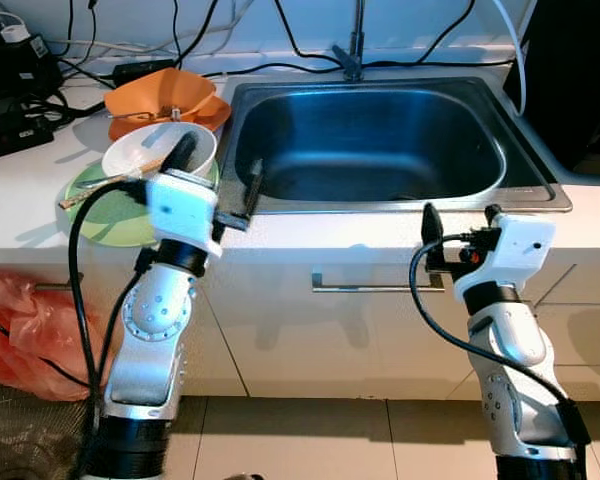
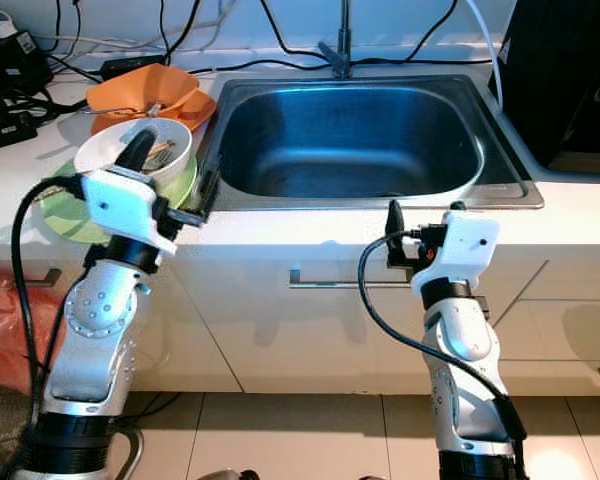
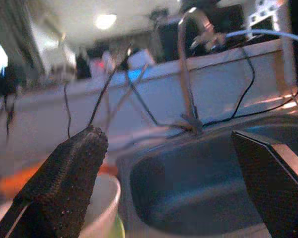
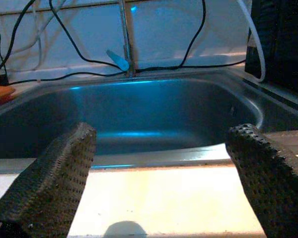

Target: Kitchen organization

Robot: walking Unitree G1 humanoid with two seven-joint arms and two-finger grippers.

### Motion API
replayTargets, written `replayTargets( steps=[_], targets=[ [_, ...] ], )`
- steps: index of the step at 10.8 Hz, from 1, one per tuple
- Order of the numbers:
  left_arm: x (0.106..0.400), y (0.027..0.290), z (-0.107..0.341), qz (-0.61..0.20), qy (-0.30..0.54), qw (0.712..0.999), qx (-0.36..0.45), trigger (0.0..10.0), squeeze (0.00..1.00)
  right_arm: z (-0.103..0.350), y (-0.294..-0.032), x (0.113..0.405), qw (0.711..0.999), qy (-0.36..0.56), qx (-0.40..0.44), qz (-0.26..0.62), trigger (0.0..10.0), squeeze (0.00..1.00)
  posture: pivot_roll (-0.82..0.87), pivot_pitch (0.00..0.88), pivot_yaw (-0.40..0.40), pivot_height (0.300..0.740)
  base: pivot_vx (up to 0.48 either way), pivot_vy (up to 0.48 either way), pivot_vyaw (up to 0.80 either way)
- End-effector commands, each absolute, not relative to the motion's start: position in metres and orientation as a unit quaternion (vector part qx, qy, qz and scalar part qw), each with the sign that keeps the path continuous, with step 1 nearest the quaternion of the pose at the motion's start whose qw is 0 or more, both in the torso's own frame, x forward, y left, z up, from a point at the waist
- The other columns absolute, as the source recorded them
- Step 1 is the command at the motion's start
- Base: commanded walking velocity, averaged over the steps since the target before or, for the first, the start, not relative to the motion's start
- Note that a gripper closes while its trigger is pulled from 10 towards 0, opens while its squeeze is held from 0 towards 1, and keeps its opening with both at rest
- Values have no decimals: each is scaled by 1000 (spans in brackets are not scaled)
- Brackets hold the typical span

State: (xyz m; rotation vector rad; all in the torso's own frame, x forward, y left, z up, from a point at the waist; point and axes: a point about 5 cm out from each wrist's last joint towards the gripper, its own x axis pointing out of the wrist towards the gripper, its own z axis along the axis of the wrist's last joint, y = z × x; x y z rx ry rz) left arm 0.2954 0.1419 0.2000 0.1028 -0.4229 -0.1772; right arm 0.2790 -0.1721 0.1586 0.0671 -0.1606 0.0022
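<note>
Left eye view: steel sink set in white counter, basin holds nothing visible. White bowl with chopsticks sits on green plate, just left of sink; orange bowls behind. Left gripper fingers spread, one over bowl rim, other at sink edge.

Right eye view: right gripper at counter front, fingers apart.

Left wrist view: bowl rim beside finger.

Right wrist view: sink ahead between spread fingers.

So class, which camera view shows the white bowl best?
The right eye view: the white bowl shows mostly on its green plate. The left eye view is similar; the left wrist view catches just its rim.
</note>
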Motion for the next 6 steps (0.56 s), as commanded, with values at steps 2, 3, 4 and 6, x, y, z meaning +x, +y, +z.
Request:
replayTargets(
  steps=[2, 3, 4, 6],
  targets=[
    [301, 151, 196, -63, -182, 981, 15, 10000, 0, 165, -170, 280, 995, -92, 38, 9, 10000, 318, -1, 46, 69, 740, 0, 0, 0],
    [303, 152, 199, -62, -185, 981, 17, 10000, 0, 164, -171, 280, 995, -90, 38, 7, 10000, 310, 1, 45, 70, 740, 0, 0, 0],
    [305, 155, 201, -42, -186, 981, 34, 10000, 0, 164, -170, 280, 995, -89, 40, 8, 10000, 298, 1, 44, 70, 740, 0, 0, 0],
    [309, 161, 206, -15, -192, 980, 45, 10000, 0, 164, -167, 281, 995, -86, 47, 14, 10000, 271, 4, 42, 71, 740, 0, 0, 0]
  ],
)
